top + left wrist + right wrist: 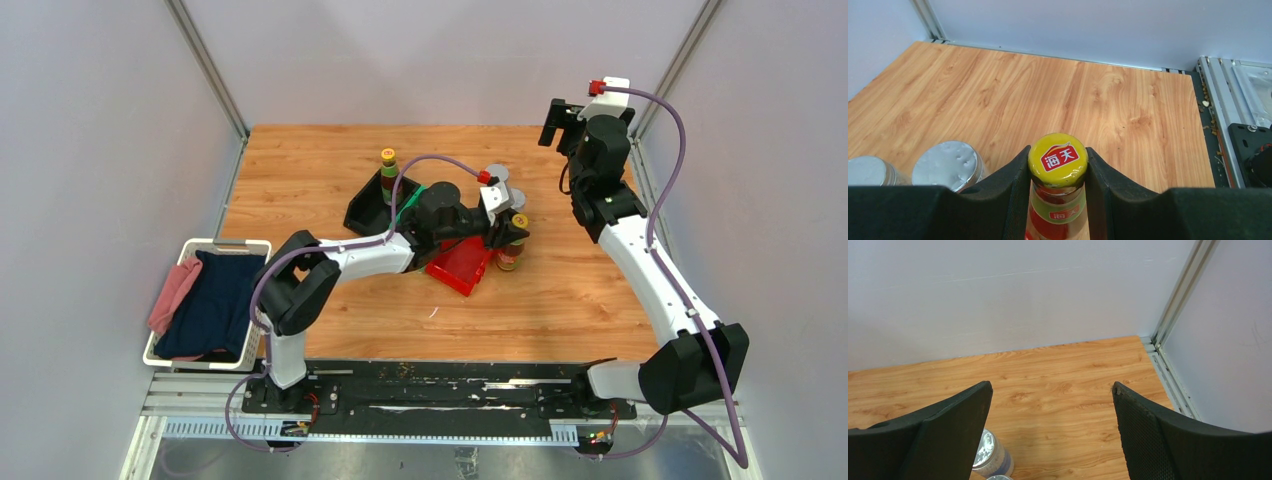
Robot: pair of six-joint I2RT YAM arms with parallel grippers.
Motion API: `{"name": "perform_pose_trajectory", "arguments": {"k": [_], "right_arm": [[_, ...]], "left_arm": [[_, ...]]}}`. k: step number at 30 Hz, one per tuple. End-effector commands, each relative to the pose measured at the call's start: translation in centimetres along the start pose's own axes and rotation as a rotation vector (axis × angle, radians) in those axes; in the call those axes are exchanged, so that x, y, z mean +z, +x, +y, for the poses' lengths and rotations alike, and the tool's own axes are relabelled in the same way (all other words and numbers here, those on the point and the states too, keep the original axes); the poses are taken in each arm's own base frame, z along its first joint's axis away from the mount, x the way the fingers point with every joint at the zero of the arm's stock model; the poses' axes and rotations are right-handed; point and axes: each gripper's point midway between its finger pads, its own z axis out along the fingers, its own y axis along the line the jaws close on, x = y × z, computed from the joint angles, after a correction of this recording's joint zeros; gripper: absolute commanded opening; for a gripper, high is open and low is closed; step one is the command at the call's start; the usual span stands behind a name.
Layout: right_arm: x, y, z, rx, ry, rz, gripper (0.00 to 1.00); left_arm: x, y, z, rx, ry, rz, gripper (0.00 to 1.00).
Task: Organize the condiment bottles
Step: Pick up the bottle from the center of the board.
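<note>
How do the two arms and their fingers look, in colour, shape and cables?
The left arm and right arm have white links and rounded black joints. A purple cable with a red plug runs along each. The left fingers and right fingers are black wedges; one right finger shows fine mesh.

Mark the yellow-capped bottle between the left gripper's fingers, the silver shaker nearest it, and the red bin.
yellow-capped bottle (1058, 157): left wrist view, cap top.
silver shaker (945, 165): left wrist view, perforated lid.
red bin (462, 266): top external view, bare floor.
</note>
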Motion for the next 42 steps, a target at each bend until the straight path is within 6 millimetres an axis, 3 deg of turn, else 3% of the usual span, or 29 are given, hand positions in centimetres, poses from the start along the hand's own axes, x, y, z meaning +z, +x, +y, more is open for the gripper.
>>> {"name": "perform_pose_trajectory", "arguments": {"k": [1,26,42], "right_arm": [[0.1,-0.3,-0.7,-0.004,0.031,-0.019,0.93],[-0.1,-0.3,-0.8,0.000,0.028,-0.019,0.93],[-0.3,-0.5,-0.7,0.010,0.021,-0.025,0.93]], "left_arm": [[-0.7,-7.7,-0.8,0.114,0.008,-0.161,0.00],[-2.8,-11.1,-1.6,0.140,-0.002,-0.163,0.00],[-5.3,-12.1,-1.5,0.196,-0.070,-0.135,0.00]]}}
